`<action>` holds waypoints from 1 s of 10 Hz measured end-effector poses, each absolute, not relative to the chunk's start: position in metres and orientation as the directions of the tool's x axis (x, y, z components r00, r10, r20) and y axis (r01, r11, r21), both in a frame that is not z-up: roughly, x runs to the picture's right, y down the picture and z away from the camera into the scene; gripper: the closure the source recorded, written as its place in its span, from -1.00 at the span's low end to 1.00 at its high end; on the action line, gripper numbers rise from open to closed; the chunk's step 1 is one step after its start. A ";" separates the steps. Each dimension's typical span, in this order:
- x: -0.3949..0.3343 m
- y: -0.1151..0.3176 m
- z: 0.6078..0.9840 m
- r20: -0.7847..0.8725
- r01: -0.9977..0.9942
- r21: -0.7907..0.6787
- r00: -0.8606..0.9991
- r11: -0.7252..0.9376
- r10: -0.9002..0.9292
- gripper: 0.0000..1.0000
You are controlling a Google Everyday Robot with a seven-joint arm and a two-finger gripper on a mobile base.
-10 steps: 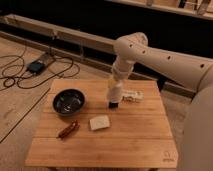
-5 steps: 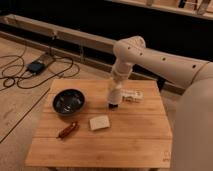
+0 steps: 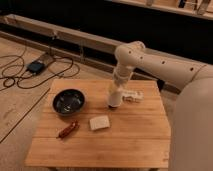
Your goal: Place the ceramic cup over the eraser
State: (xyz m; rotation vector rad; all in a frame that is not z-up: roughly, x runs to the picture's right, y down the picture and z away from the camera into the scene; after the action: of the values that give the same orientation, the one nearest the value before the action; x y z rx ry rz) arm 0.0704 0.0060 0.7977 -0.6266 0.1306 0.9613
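My gripper (image 3: 114,100) points straight down over the back middle of the wooden table (image 3: 130,142), at the end of the white arm that reaches in from the upper right. A small white shape at its lower end looks like the ceramic cup (image 3: 114,98), low over the table. A small dark patch right beneath it (image 3: 114,106) may be the black eraser, mostly hidden by the cup and gripper. I cannot tell whether the cup rests on the table or is still held.
A dark round bowl (image 3: 68,101) stands at the left. A beige flat block (image 3: 99,122) and a reddish-brown oblong object (image 3: 68,129) lie in front of it. A white oblong object (image 3: 132,96) lies just right of the gripper.
The gripper and the white shape under it have moved down a little over the back middle of the table. Nothing else on the table has moved.
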 end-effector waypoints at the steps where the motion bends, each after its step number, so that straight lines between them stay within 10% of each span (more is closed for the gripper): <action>1: 0.070 0.007 0.800 -0.366 -0.797 -0.443 0.579 0.411 0.728 0.39; 6: 0.071 0.017 0.806 -0.357 -0.787 -0.458 0.588 0.413 0.726 -0.57; 10: 0.071 0.020 0.807 -0.355 -0.782 -0.463 0.595 0.417 0.721 -0.60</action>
State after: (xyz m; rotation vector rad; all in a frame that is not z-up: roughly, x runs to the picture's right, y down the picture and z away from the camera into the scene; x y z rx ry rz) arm 0.0706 0.0196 0.8067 -0.6396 0.1063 0.9455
